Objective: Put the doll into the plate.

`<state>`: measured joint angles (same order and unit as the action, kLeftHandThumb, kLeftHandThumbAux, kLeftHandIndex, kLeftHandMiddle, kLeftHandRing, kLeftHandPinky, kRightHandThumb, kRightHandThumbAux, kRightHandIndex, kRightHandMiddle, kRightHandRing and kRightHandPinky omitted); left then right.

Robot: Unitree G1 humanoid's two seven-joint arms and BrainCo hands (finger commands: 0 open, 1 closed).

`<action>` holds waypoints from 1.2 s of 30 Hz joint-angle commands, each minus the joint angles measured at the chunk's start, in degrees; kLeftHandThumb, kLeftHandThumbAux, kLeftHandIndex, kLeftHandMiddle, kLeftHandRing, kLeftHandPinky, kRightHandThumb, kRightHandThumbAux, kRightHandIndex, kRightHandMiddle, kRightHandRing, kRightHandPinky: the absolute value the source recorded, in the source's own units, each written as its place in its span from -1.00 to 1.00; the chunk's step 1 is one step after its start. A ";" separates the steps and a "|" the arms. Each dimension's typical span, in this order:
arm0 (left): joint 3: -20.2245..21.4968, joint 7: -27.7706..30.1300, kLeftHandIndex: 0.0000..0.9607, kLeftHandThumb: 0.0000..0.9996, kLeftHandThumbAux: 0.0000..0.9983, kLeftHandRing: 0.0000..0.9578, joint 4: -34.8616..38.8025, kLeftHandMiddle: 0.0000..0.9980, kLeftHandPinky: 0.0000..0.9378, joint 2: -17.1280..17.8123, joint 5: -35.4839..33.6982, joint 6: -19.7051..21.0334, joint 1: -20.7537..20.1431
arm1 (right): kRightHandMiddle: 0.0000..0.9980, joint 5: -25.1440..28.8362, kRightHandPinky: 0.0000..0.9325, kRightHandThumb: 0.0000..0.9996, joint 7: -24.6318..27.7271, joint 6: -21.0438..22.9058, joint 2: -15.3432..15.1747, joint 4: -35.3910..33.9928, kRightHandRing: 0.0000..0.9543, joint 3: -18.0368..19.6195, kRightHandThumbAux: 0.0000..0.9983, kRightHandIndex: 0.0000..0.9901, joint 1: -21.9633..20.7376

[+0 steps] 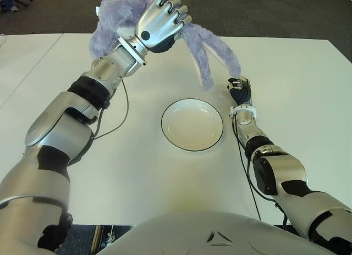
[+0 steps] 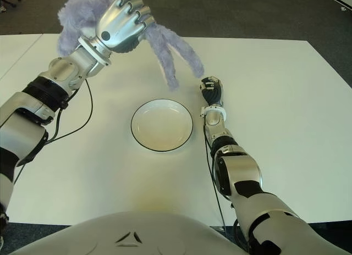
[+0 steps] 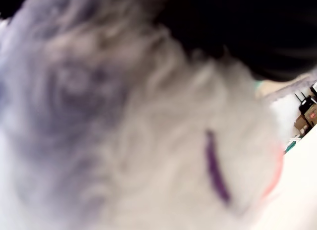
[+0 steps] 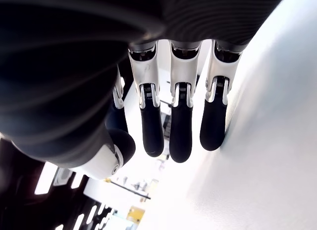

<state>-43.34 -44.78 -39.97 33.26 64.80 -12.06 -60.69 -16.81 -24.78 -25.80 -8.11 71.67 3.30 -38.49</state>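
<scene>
We see a white table (image 1: 291,79) carrying a white, dark-rimmed plate (image 1: 192,125), standing empty. Beside the plate, on its right, the right hand (image 1: 240,90) shows at the table, fingers half curled.

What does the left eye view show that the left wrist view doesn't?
Only the left eye view shows the white plate on the table, the left hand raised behind the plate and closed on the purple doll, whose limbs dangle, and the right hand beside the plate on its right, fingers relaxed. Only the left wrist view shows the doll's fur up close, with a purple stitched line. Both show the doll.
</scene>
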 commanded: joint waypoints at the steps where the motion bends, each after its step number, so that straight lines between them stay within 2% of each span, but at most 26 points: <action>1: 1.21 -1.84 0.36 0.93 0.24 0.67 2.60 0.00 0.73 1.58 3.07 0.28 -0.66 | -0.29 -0.23 -0.10 0.38 0.80 5.79 2.62 6.94 -0.16 -0.41 0.47 -0.19 10.48; 11: 3.47 -0.46 0.31 0.92 0.24 0.65 14.23 0.00 0.76 3.29 4.38 0.97 5.39 | -0.33 -0.59 -0.15 0.38 0.77 6.56 2.58 7.03 -0.21 -0.74 0.48 -0.19 10.63; 19: 5.45 4.93 0.29 0.92 0.24 0.64 30.05 0.00 0.78 4.42 3.26 -0.87 14.55 | -0.31 -0.38 -0.13 0.38 0.60 6.21 2.82 7.00 -0.19 -0.46 0.47 -0.19 10.62; 24: 5.89 5.97 0.28 0.91 0.24 0.64 35.74 0.00 0.80 4.01 3.97 -1.65 18.69 | -0.31 -0.66 -0.06 0.38 0.44 6.54 2.60 7.00 -0.16 -0.69 0.48 -0.19 10.60; 33: 8.16 9.71 0.30 0.91 0.24 0.68 43.13 0.00 0.80 5.15 0.93 -6.55 24.92 | -0.33 -0.54 -0.11 0.38 0.06 5.98 2.63 6.78 -0.20 -0.43 0.48 -0.19 10.65; 35: 8.77 10.69 0.27 0.90 0.24 0.68 44.21 0.00 0.79 5.18 -0.06 -7.70 26.54 | -0.33 -0.51 -0.08 0.39 -0.24 5.74 2.73 6.75 -0.20 -0.33 0.48 -0.19 10.64; 36: 9.09 11.23 -0.02 0.75 0.30 0.67 44.80 0.14 0.78 5.21 -0.53 -8.24 27.38 | -0.32 -0.49 0.01 0.39 -0.40 5.64 2.79 6.75 -0.16 -0.28 0.47 -0.19 10.65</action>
<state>-36.39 -36.89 1.98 37.29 66.52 -17.71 -36.90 -17.60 -25.44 -25.79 -8.08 71.70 3.19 -38.50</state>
